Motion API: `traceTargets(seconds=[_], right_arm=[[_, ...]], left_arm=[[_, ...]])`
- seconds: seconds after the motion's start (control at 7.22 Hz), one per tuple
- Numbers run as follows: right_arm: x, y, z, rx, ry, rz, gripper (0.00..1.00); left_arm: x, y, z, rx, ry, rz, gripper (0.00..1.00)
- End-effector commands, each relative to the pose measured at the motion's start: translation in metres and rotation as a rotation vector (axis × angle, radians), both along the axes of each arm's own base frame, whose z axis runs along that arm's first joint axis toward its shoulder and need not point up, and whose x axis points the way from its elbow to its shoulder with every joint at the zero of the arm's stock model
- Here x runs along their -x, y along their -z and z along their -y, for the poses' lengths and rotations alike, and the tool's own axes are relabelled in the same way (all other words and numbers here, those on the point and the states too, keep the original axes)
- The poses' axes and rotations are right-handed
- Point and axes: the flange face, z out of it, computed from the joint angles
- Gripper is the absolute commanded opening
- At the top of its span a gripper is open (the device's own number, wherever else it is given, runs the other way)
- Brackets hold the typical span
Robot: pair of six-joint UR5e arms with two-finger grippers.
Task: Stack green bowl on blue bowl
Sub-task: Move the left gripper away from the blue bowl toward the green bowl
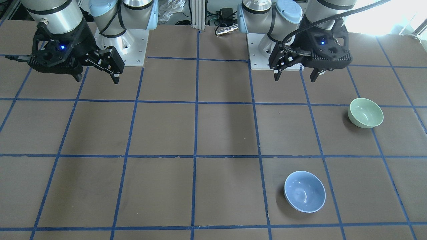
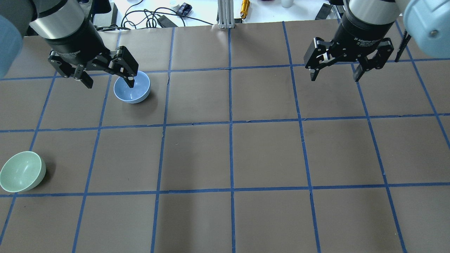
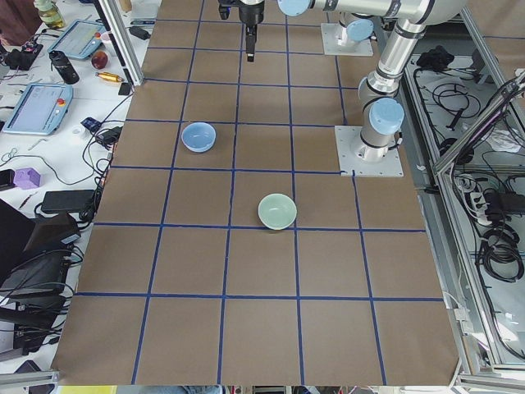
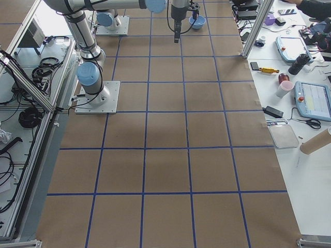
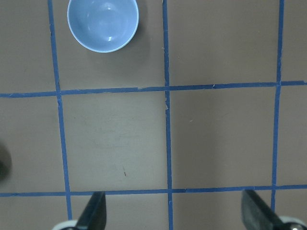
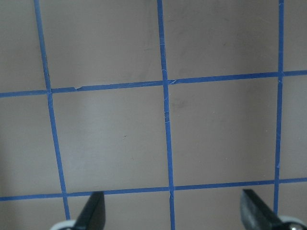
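The green bowl (image 1: pixel 365 112) stands upright and empty on the brown table, also seen in the overhead view (image 2: pixel 21 171) at the left edge and in the exterior left view (image 3: pixel 277 211). The blue bowl (image 1: pixel 304 191) stands upright and empty, apart from it and farther from the robot. It also shows in the overhead view (image 2: pixel 135 92) and at the top of the left wrist view (image 5: pixel 103 24). My left gripper (image 1: pixel 295 78) (image 2: pixel 110 85) (image 5: pixel 175 213) is open and empty, high above the table. My right gripper (image 1: pixel 97 80) (image 2: pixel 334 79) (image 6: pixel 173 211) is open and empty over bare table.
The table (image 2: pixel 232 154) is covered in brown paper with a blue tape grid. The two arm bases (image 1: pixel 123 46) (image 1: pixel 263 50) stand at its robot edge. Cables and a yellow tool (image 2: pixel 245 5) lie beyond the far edge.
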Motion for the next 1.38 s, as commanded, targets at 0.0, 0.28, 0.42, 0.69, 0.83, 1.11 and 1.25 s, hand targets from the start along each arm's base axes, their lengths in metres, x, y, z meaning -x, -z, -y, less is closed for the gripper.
traceTargets(seconds=[0.0, 0.28, 0.42, 0.69, 0.83, 1.11, 1.25], right_arm=[[0.000, 0.001, 0.000, -0.002, 0.000, 0.000, 1.00], [0.000, 0.000, 0.000, 0.000, 0.000, 0.000, 1.00], [0.000, 0.000, 0.000, 0.000, 0.000, 0.000, 1.00], [0.000, 0.000, 0.000, 0.001, 0.000, 0.000, 1.00], [0.000, 0.000, 0.000, 0.000, 0.000, 0.000, 1.00], [0.000, 0.000, 0.000, 0.000, 0.000, 0.000, 1.00], [0.000, 0.000, 0.000, 0.001, 0.000, 0.000, 1.00]], left_arm=[[-0.001, -0.004, 0.004, 0.027, 0.019, 0.003, 1.00], [-0.001, -0.003, 0.004, 0.027, 0.019, 0.005, 1.00], [-0.001, -0.002, 0.004, 0.025, 0.018, 0.004, 1.00], [-0.002, -0.004, 0.004, 0.030, 0.010, 0.003, 1.00], [-0.002, -0.002, 0.004, 0.026, 0.013, 0.003, 1.00], [-0.018, -0.001, 0.012, 0.027, -0.026, 0.001, 1.00], [-0.057, 0.006, 0.023, 0.015, -0.093, -0.005, 1.00]])
